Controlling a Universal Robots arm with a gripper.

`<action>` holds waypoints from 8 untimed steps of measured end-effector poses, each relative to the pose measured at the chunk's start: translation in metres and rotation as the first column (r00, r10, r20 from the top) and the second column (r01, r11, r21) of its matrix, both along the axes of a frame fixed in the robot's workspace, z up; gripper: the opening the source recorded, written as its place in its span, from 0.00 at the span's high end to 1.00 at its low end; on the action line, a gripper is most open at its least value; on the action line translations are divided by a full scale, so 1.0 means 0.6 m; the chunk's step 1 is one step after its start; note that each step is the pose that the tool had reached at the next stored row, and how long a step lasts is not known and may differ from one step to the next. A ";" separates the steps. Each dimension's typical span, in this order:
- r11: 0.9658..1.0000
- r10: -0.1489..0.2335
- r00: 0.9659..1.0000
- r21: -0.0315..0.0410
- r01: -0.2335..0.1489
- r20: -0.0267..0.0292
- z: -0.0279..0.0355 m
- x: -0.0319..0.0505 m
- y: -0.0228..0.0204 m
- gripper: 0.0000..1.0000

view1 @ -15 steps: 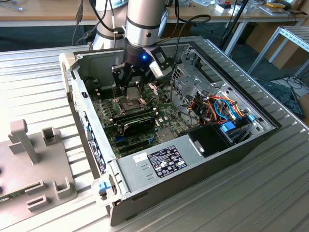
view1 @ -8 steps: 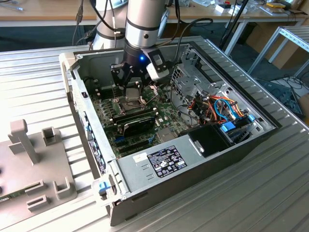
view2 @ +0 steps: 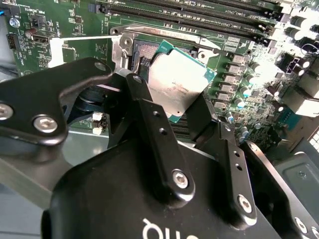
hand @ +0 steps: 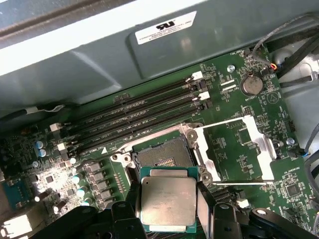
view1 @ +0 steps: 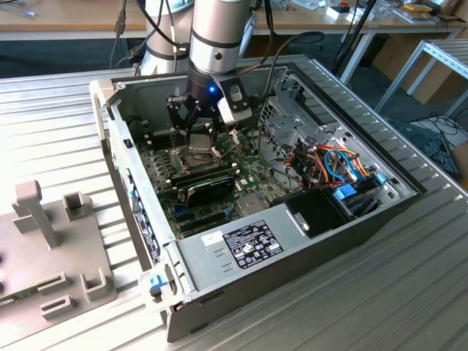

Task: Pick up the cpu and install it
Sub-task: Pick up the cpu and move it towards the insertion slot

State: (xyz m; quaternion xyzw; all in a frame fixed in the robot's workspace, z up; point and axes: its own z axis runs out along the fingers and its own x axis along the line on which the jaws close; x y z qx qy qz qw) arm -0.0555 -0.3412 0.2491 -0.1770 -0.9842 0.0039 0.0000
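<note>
Gripper (view2: 174,102) closed on cpu (hand: 167,200) by opposite edges, chip held flat; open socket (hand: 162,157) lay just beyond it, hinged frame (hand: 259,149) swung aside.

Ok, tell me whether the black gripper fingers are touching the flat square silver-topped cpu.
Touching. In the first wrist view the black fingers sit tight against two opposite edges of the cpu, with no gap showing on either side.
</note>
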 end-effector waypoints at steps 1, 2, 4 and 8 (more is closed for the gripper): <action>1.000 0.000 1.000 0.000 0.000 0.000 0.000 0.000 0.0000 0.45; 1.000 0.000 1.000 0.000 0.000 0.000 0.000 0.000 0.0000 0.45; 1.000 0.000 1.000 0.000 0.000 0.000 0.001 0.000 0.0000 0.45; 1.000 -0.001 1.000 0.000 0.001 0.000 0.012 0.000 0.0000 0.45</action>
